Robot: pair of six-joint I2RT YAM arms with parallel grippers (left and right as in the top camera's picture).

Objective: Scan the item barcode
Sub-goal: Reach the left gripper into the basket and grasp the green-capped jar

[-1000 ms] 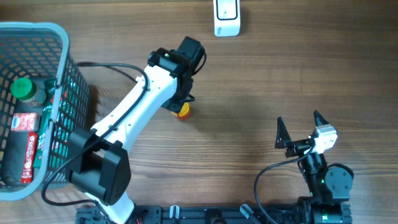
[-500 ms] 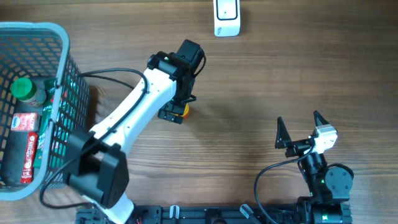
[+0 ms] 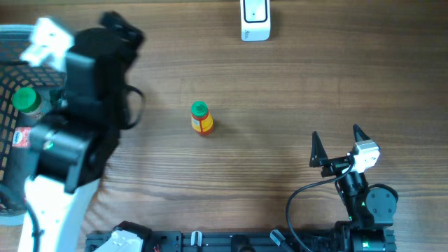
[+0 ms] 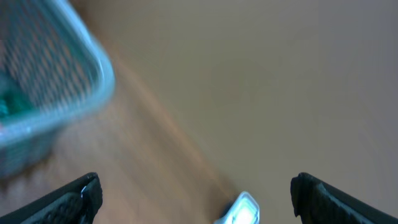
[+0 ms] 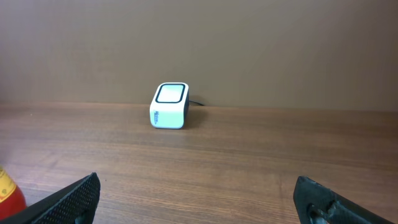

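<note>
The green-capped bottle (image 3: 201, 117) is standing upright nearer the robot than the scanner (image 3: 255, 19), slightly to its left, untouched. The 2 claws are gaping fully open and holding nothing: the left gripper (image 4: 196, 183) by the basket (image 4: 102, 62), well left of the scanner, the right gripper (image 3: 336, 133) well to its right. Whichever is taking the bottle should be gripping below the cap (image 3: 199, 108), leaving the barcode facing the scanner.
</note>
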